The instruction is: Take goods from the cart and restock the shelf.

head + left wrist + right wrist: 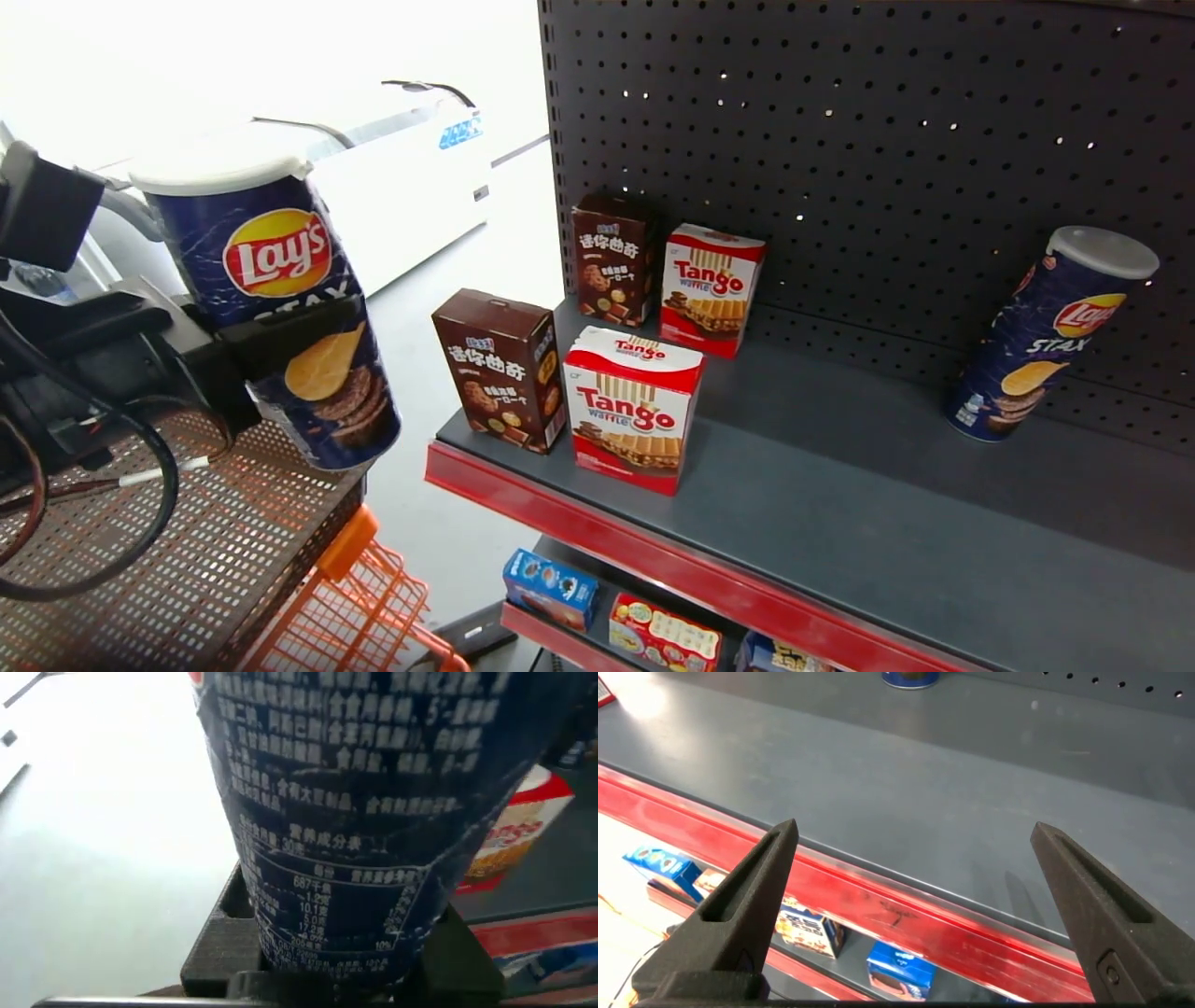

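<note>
Aloft, glossy cylindrical can, left end effector clamped.

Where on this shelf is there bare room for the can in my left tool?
Open: the wide grey stretch of shelf between the front wafer box and the chip can at the back right, out to the red lip. Crowded: the left end, four boxes packed close.

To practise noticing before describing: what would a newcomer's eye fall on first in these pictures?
A blue chip can, clamped in the left gripper, looms above the orange cart at the left. A matching can stands in front of the pegboard at the right of the shelf, and red wafer boxes stand beside brown cookie boxes at its left end.
</note>
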`<state>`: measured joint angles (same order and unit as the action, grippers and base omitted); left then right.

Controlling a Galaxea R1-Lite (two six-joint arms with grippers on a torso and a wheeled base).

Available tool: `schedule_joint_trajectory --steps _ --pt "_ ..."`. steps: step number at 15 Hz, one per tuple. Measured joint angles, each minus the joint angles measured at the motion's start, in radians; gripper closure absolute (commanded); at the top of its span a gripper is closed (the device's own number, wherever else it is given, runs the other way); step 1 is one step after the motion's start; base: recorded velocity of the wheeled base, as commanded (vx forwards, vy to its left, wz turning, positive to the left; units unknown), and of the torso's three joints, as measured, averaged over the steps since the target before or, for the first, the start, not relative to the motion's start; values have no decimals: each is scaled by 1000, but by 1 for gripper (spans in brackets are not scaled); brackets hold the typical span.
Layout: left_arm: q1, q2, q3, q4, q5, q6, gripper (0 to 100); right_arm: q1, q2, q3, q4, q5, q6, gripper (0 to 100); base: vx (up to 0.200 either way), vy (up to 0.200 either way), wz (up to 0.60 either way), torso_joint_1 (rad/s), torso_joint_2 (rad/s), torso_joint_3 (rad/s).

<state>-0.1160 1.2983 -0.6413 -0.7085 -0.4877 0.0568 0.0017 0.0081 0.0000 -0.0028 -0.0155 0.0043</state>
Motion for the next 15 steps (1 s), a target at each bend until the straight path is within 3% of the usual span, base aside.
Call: schedule_joint_trajectory --steps 3,7,10,15 --pt "-56 -7 15 42 -77 0 100 0 0 0 0 0 0 0 0 0 0 0 0 0" --pt "-129 -31 17 111 -94 -1 100 -1 0 0 0 0 0 0 0 0 0 0 0 0" --pt "-210 -37 11 110 -135 -4 100 0 0 0 0 0 0 0 0 0 -600 4 1 1" --pt "-241 -39 13 105 -157 -4 100 0 0 0 0 0 0 0 0 0 -600 3 4 1"
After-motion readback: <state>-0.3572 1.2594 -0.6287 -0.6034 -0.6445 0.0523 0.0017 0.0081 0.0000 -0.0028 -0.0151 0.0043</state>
